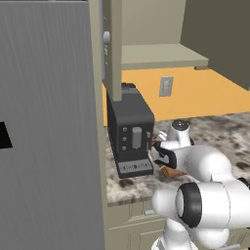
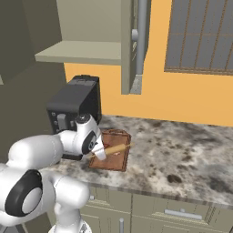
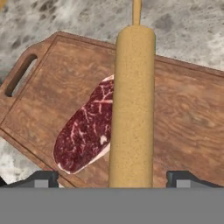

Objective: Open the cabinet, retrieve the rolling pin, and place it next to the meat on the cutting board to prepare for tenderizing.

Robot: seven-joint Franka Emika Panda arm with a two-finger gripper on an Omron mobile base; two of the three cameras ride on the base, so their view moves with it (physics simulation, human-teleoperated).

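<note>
We see a light tan, finely speckled rolling pin (image 3: 132,105) above a dark red meat (image 3: 85,131) veined with whitish marbling, on a reddish-brown, wood-grained cutting board (image 3: 183,118). The counter (image 2: 191,150) is mottled grey and brown, the coffee machine (image 1: 129,129) black, the cabinet (image 2: 91,27) beige-olive against an orange wall (image 2: 182,95)

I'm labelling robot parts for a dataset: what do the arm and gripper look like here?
The arm is built of glossy white rounded segments with dark grey to black bands at the joints. No cables or markings are visible. The gripper ends in two small dark fingertips with lighter grey faces.
</note>
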